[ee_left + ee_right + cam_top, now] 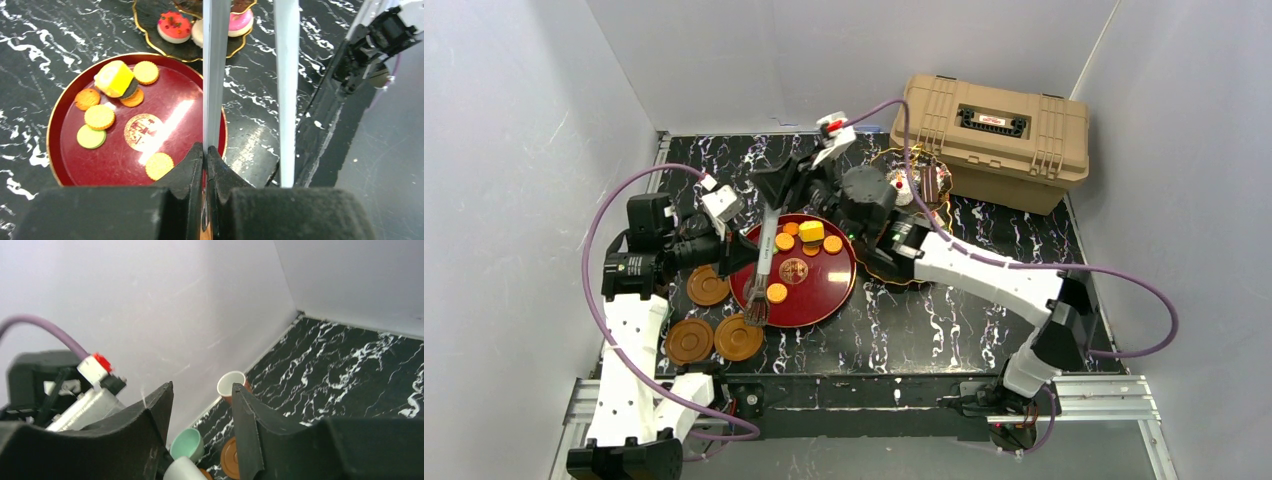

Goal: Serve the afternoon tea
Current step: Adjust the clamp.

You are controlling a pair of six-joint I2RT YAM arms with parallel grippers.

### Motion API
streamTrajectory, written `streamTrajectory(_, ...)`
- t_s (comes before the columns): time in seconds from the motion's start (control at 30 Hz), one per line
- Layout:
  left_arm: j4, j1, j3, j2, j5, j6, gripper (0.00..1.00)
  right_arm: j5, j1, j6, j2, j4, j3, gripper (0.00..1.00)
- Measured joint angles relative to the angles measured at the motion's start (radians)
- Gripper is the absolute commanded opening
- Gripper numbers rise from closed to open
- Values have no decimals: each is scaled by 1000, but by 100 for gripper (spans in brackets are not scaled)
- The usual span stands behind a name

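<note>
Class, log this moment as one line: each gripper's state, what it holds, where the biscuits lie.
left gripper: shut on metal tongs | right gripper: open, empty | biscuits: on red tray

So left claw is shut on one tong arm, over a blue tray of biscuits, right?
Not blue: the tray is red, per the left wrist view. The left claw is shut on one arm of the metal tongs, over that tray of biscuits.
</note>
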Motion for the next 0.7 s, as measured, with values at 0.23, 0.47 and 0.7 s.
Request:
streamTrajectory(0.23, -13, -1, 16, -4, 82, -48, 0, -157, -124, 47, -113, 16, -18, 98)
streamTrajectory(0.47, -40, -1, 40, -16, 146, -56, 0, -545, -354, 131, -187, 21, -78, 98)
streamTrajectory(0.7, -59, -1, 59, -17, 164, -53, 0, -833, -317, 131, -175, 20, -130, 98)
